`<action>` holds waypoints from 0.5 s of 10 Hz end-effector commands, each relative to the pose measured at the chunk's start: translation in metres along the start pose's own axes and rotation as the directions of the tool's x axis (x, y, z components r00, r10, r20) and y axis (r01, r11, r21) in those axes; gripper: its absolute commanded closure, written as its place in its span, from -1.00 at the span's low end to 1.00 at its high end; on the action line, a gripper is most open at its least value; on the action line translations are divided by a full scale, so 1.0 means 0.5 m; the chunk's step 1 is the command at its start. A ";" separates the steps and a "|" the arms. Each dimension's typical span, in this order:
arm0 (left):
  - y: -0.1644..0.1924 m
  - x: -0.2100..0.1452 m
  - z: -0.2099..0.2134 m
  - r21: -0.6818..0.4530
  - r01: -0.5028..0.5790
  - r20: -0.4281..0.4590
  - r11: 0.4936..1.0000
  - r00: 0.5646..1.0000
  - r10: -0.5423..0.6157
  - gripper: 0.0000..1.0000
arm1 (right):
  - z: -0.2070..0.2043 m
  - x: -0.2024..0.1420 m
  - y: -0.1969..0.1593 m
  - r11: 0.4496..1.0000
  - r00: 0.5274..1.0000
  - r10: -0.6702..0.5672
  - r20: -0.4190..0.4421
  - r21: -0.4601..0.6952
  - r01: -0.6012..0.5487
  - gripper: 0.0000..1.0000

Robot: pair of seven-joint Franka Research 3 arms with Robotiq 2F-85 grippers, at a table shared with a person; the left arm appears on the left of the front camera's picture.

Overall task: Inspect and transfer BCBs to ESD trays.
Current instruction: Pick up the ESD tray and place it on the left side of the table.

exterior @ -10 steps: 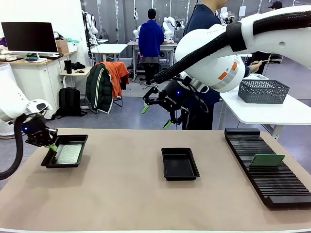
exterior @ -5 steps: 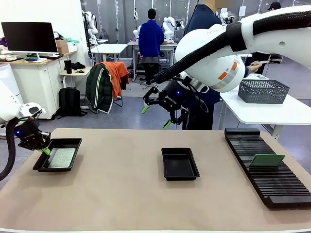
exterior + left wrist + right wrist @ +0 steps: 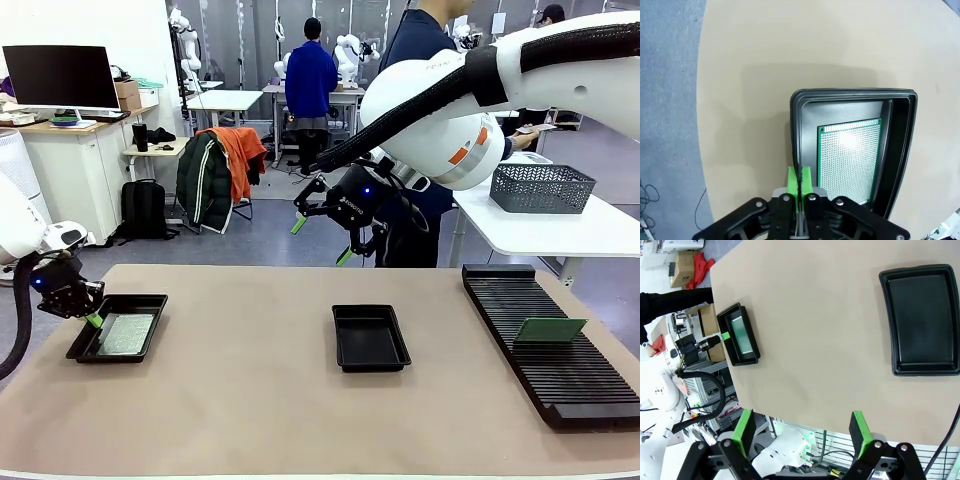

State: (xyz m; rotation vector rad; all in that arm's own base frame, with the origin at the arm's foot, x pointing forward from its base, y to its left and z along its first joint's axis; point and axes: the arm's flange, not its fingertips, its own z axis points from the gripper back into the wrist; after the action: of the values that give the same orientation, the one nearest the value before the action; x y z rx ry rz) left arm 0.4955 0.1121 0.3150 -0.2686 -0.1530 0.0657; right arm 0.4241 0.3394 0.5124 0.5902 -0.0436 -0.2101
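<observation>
Left gripper clamped on a loaded tray's rim; right gripper spread wide.
In the left wrist view the left gripper's jaws are pinched on the side wall of a black tray, and a circuit board lies flat on its floor, just beside and beyond the fingertips. The right gripper's jaws hang apart above the table, holding nothing. A second tray lies on the table below them. A second board rests on the rack, well apart from both pairs of jaws.

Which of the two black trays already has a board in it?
The tray at the table's left edge, whose rim the left claw pinches: a green board lies on its floor. The middle tray shows bare black floor.
</observation>
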 end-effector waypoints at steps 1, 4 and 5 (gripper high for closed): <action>0.006 -0.006 -0.007 0.004 0.026 0.017 1.000 1.000 -0.026 0.94 | 0.000 0.002 0.005 1.000 1.000 -0.016 0.006 -0.021 0.016 -0.99; 0.002 -0.010 -0.008 0.005 0.018 0.012 1.000 1.000 -0.018 0.49 | 0.000 0.002 0.005 1.000 1.000 -0.016 0.006 -0.021 0.016 -0.99; 0.004 -0.011 -0.002 0.013 0.014 0.014 1.000 1.000 -0.014 0.22 | 0.000 0.002 0.005 1.000 1.000 -0.016 0.006 -0.021 0.016 -0.99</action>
State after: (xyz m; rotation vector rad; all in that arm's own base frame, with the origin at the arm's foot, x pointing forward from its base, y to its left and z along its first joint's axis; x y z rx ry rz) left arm 0.4954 0.1099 0.3145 -0.2689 -0.1519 0.0617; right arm 0.4241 0.3394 0.5124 0.5902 -0.0436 -0.2101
